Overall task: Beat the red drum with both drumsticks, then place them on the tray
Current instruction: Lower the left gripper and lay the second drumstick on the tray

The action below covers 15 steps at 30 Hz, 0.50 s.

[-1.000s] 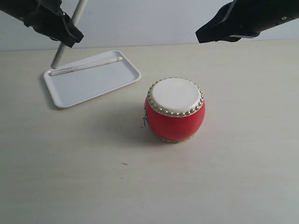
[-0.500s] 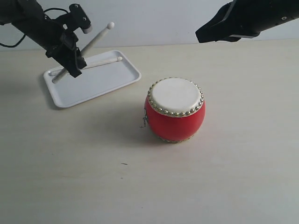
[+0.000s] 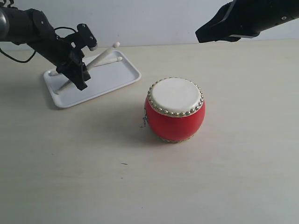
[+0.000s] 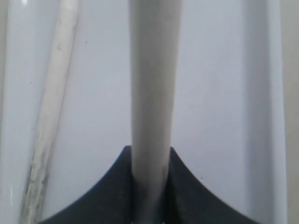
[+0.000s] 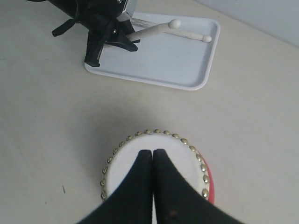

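The red drum [image 3: 175,110] stands at mid-table, its cream skin [image 5: 180,150] ringed by gold studs. At the back left is the white tray [image 3: 105,80]. One drumstick [image 3: 105,61] lies along the tray's far side. My left gripper [image 3: 78,73] is shut on the second drumstick [image 3: 103,52], holding it low and slanted over the tray. The left wrist view shows the held stick [image 4: 154,93] between the jaws and the lying stick [image 4: 51,116] beside it. My right gripper [image 5: 153,153] hangs above the drum, shut and holding nothing.
Pale tabletop [image 3: 93,177] surrounds the drum. A white wall [image 3: 149,18] closes the back. The tray's rim [image 5: 205,70] lies beyond the drum in the right wrist view, with the left arm [image 5: 100,28] over its far end.
My left gripper has come down toward the tray with its drumstick, which has tipped from steep to a gentler slant. The right arm and the drum have not moved.
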Each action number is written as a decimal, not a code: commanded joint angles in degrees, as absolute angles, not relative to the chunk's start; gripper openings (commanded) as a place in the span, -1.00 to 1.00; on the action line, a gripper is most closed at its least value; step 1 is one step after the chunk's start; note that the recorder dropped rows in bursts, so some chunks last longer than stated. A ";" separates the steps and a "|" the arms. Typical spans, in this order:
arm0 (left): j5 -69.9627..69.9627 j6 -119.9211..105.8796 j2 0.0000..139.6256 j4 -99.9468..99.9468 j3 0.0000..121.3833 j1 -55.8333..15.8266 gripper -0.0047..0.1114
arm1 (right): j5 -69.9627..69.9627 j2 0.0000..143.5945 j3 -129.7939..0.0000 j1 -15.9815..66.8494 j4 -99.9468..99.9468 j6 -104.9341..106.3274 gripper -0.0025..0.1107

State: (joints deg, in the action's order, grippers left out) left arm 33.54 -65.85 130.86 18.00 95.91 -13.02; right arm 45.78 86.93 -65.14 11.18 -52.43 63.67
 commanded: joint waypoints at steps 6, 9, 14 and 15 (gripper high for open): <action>27.70 -64.11 133.48 23.49 96.33 -13.26 -0.92 | 45.64 86.69 -64.88 10.88 -52.73 63.86 -0.96; 27.03 -64.00 133.48 27.26 96.33 -13.26 -0.92 | 45.64 86.69 -64.88 10.88 -52.73 63.86 -0.96; 26.39 -64.00 133.60 27.69 96.33 -14.04 -0.92 | 45.64 86.69 -64.88 10.88 -52.73 63.86 -0.96; 26.39 -64.00 133.71 27.69 96.33 -14.25 -0.92 | 45.64 86.69 -64.88 10.88 -52.73 63.86 -0.96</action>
State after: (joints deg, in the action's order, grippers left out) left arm 27.06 -64.51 133.47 26.68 96.12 -13.40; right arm 45.78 86.93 -65.14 11.18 -52.43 63.67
